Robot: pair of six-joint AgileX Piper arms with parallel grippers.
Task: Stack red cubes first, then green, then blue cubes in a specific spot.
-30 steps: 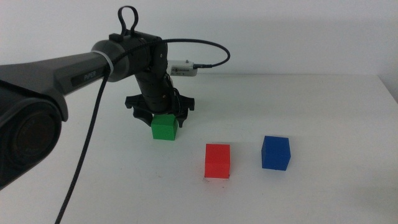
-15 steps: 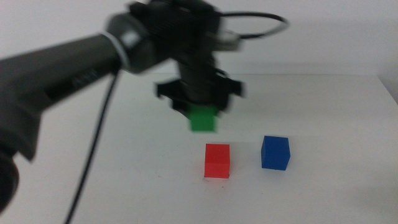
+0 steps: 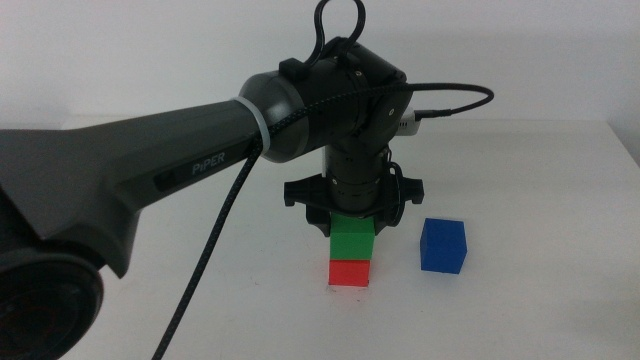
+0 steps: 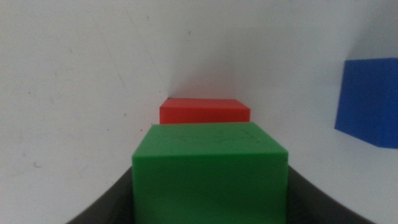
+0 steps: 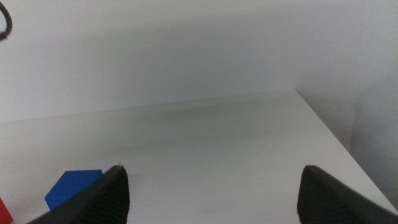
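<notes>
Green cube (image 3: 352,236): top hidden under left gripper (image 3: 352,222) in middle view; contact with red cube (image 3: 349,271) not resolvable. Left wrist view: red cube mostly hidden behind green; blue cube (image 4: 370,101) cut by right edge. Right wrist view: blue cube partly hidden behind the gripper's left finger.

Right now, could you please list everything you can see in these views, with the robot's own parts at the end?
green cube: one, green, held in the left gripper, sitting on or just over the red cube.
red cube: one, red, on the table, directly under the green cube.
blue cube: one, deep blue, on the table, apart from the stack, on its right in the middle view.
table: one, white.
left gripper: one, dark, shut on the green cube above the red cube.
right gripper: one, dark, jaws wide apart, waiting over the table away from the stack.
</notes>
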